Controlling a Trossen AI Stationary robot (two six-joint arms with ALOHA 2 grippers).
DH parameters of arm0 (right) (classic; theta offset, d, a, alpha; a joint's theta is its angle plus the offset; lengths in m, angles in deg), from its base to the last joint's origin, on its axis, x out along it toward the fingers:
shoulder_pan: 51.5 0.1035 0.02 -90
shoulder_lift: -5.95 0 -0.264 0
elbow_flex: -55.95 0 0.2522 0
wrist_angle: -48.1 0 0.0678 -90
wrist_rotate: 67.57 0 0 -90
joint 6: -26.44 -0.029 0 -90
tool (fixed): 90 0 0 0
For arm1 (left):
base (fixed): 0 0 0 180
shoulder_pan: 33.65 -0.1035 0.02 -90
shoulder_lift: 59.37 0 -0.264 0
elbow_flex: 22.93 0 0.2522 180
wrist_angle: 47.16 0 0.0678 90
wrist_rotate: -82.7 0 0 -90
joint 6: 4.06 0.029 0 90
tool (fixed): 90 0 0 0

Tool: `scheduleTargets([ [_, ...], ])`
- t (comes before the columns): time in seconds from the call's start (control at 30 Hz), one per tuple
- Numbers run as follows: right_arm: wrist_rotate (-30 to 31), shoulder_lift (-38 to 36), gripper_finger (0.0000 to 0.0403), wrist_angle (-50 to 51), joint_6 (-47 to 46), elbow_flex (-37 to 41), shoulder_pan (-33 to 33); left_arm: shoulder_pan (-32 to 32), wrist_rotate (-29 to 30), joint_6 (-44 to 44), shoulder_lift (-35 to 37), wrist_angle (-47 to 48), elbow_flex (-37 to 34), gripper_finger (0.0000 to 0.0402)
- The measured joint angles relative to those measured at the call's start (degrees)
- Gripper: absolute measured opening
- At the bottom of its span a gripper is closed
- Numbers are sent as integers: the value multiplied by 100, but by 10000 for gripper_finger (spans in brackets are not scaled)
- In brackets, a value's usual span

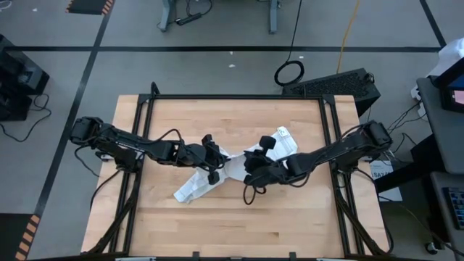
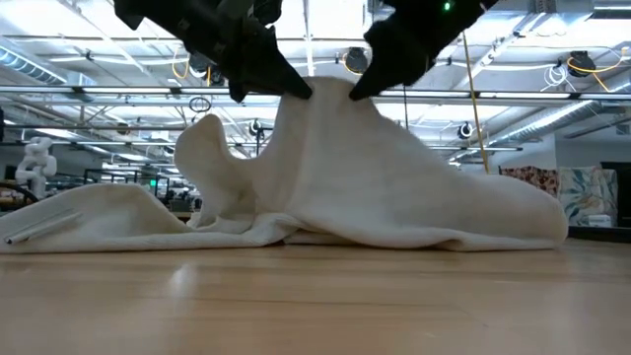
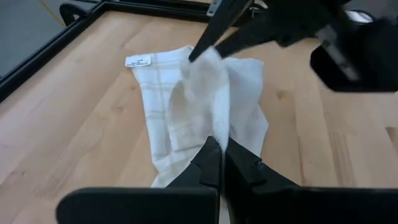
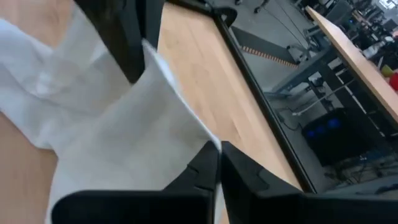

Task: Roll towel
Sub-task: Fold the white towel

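Fingers of your left gripper (image 1: 214,172) and right gripper (image 1: 250,174) are both pinched shut on the towel (image 1: 210,177), lifting its middle into a peak at frame centre, likely to fold it narrower before rolling on the surface (image 1: 290,225).

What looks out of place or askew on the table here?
The towel is crumpled rather than flat or rolled: it lies diagonally mid-table, its middle pulled into a peak. The left gripper and right gripper both pinch that peak, jaws shut. Nothing looks spilled or damaged.
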Motion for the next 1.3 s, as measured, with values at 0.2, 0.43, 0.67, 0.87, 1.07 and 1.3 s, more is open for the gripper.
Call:
scheduleTargets([
  [0.2, -10, -454, 3, 50, 145, -2, 7, 20, 20, -37, 2, 151, 2, 28],
  [0.43, 3, -645, 2, 710, -142, -7, -46, 81, 237, -344, 2, 1004, 2, 99],
  [0.67, 7, -645, 1, 1868, -1016, -7, -118, 439, 240, -777, 125, 2504, 2, 153],
  [0.87, 7, -645, 1, 2127, -1065, -7, -144, 881, 989, -1658, 298, 3613, 0, 169],
  [1.07, 1, -645, 0, 2353, -1069, -4, -284, 1368, 1321, -2545, 308, 4032, 0, 169],
  [1.3, -8, -643, 0, 2428, -1065, -4, -321, 1984, 1761, -4202, 308, 4795, 0, 170],
])
